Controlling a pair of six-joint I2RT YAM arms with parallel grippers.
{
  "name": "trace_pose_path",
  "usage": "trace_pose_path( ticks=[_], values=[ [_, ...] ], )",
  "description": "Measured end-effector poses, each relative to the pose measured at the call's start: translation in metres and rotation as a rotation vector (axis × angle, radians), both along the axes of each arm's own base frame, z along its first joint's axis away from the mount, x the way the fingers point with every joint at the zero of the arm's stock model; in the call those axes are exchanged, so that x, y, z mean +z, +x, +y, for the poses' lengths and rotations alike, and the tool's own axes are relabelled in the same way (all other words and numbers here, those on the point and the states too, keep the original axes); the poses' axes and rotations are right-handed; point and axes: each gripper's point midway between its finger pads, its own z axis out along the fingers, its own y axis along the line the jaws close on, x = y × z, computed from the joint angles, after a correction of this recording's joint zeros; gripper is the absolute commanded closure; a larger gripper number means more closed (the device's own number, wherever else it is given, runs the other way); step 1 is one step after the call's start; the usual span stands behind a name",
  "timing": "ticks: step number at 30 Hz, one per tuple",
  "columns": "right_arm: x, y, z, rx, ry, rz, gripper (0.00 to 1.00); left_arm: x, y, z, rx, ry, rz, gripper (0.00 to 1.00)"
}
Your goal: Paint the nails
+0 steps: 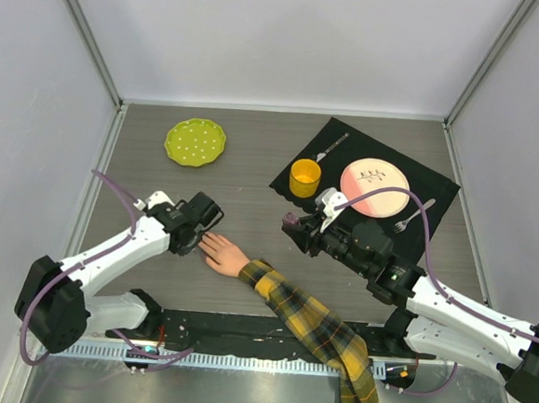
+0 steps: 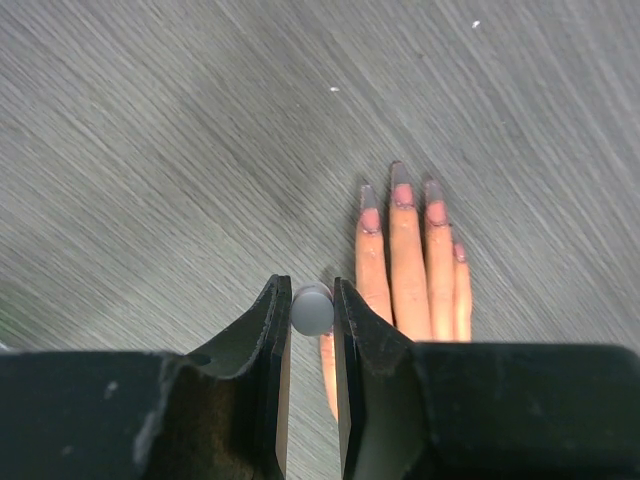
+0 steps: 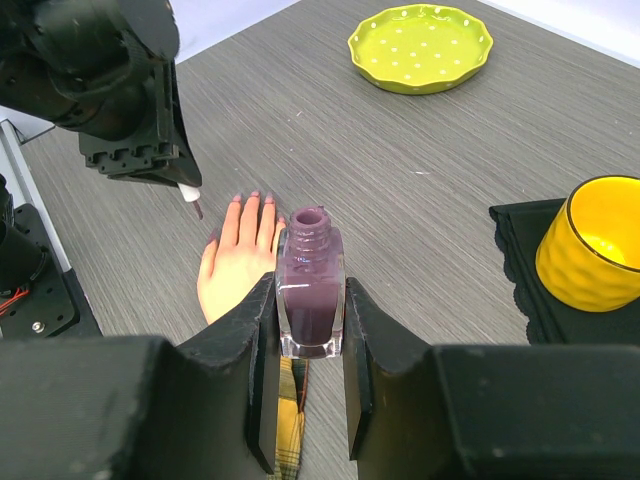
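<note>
Mannequin hand point(image 1: 220, 254) in plaid sleeve point(image 1: 316, 327), lying flat on grey table point(image 1: 254, 163), its nails point(image 2: 401, 186) tinted purple. Left gripper point(image 2: 311, 290) just beside the hand, pinching a pale brush cap point(image 2: 311, 310). Right gripper point(image 3: 310, 295) nearby, clamped on an open purple polish bottle point(image 3: 311, 265).

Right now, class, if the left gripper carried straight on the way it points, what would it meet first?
Probably the table right beside the mannequin hand: the left gripper points down, brush cap pinched, just beside its fingers. Depth is unclear, so it could graze the hand instead.
</note>
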Motion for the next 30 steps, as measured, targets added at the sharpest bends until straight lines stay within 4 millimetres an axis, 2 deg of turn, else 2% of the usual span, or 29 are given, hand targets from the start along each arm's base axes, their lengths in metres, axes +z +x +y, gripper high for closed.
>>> trace_pose_path(
  ticks=[7,15,22,30],
  values=[
    [0.0,0.0,0.0,0.0,0.0,0.0,0.99,0.007,0.002,-0.006,-0.022,-0.041,-0.026,1.0],
    [0.0,0.0,0.0,0.0,0.0,0.0,0.99,-0.008,0.0,-0.015,-0.055,-0.05,0.043,1.0],
    [0.0,0.0,0.0,0.0,0.001,0.0,0.99,-0.007,0.006,-0.024,-0.063,-0.089,0.021,1.0],
    [0.0,0.0,0.0,0.0,0.0,0.0,0.99,-0.007,0.006,-0.025,-0.061,-0.092,0.023,1.0]
  ],
)
